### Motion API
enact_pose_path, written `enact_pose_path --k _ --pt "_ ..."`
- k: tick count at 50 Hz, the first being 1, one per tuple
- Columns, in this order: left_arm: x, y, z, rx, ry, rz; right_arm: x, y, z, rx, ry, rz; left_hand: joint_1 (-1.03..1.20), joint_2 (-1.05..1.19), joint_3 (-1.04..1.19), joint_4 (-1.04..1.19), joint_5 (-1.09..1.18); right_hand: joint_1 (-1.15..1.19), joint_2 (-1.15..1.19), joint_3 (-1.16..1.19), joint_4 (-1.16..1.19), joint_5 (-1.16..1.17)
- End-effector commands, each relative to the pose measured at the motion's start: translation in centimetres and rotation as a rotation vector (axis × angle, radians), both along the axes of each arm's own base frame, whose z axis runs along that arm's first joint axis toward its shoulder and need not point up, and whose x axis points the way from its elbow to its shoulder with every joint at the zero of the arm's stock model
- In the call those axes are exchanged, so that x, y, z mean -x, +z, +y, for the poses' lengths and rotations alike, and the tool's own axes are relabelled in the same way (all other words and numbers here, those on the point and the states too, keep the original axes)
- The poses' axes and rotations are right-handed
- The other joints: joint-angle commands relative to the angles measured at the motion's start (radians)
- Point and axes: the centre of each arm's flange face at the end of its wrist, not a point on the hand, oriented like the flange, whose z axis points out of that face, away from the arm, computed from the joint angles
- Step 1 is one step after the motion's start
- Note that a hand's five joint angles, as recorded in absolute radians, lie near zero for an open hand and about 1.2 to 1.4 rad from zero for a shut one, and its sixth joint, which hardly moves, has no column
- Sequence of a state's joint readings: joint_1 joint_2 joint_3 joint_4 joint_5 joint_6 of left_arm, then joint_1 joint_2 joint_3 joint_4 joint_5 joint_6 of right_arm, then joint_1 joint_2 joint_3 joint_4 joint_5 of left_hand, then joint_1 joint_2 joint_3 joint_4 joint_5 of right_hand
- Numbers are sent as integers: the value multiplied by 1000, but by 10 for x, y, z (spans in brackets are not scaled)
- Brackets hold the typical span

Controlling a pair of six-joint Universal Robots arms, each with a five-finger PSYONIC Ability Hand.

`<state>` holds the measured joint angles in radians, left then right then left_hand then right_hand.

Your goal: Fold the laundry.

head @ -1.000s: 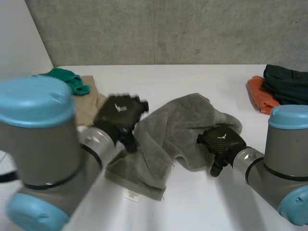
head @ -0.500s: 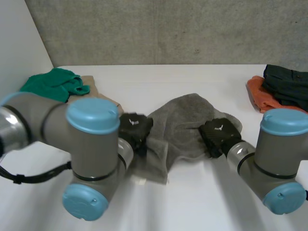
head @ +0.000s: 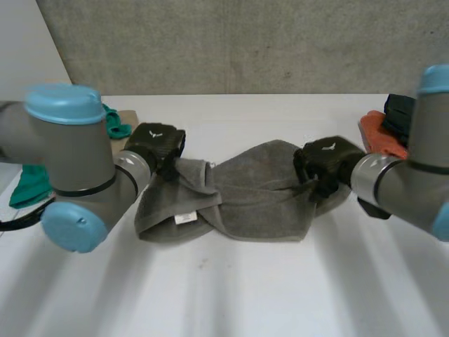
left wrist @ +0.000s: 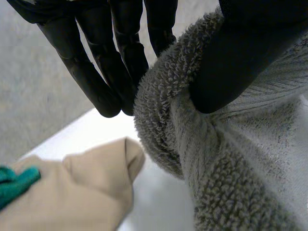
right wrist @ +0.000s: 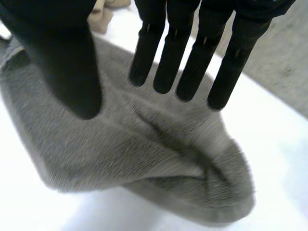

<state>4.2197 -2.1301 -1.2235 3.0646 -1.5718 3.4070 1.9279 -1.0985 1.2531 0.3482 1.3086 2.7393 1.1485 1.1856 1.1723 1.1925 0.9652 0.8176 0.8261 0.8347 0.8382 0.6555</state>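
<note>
One grey towel (head: 245,200) lies crumpled across the middle of the white counter (head: 231,295). At its left end, the left hand (head: 158,144) pinches a bunched edge between fingers (left wrist: 122,53) and thumb. At its right end, the right hand (head: 326,161) hovers with straight fingers (right wrist: 168,53), gripping nothing. Just beside the left hand lies a tan cloth (left wrist: 91,192).

arms (head: 77,158): grey joints, light-blue round caps
left hand (head: 158,144): black, white mark on its back
right hand (head: 326,158): black, same mark
fingers (right wrist: 198,48): black, slim, segmented
</note>
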Motion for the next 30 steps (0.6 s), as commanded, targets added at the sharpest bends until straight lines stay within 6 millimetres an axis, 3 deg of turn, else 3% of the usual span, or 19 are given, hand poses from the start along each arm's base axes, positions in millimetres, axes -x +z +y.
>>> enact_pose_path --k 1,4,11,15,21,30 --pt "-15 -24 -35 -27 108 -34 -5 -33 17 -52 -66 62 -407 -445 -431 -452 -399 -382 -390 -399 -402 -394" --pt "-16 -16 -31 -17 102 -33 0 -35 22 -29 -93 65 -737 -775 -761 -781 -729 -396 -405 -413 -417 -409" --pt "-17 27 -10 67 94 10 11 -41 33 6 -110 74 -873 -910 -897 -917 -865 -399 -408 -416 -420 -412" --pt "-3 37 10 93 42 26 10 -49 42 6 -102 71 -894 -931 -918 -938 -885 -399 -408 -416 -420 -412" --pt "27 19 32 64 -1 19 0 -62 52 15 -95 44 -900 -937 -924 -944 -891 -391 -399 -408 -411 -403" --pt "60 -28 23 16 85 -56 -13 -82 53 45 -114 11 -938 -975 -962 -982 -929 -335 -343 -352 -355 -347"
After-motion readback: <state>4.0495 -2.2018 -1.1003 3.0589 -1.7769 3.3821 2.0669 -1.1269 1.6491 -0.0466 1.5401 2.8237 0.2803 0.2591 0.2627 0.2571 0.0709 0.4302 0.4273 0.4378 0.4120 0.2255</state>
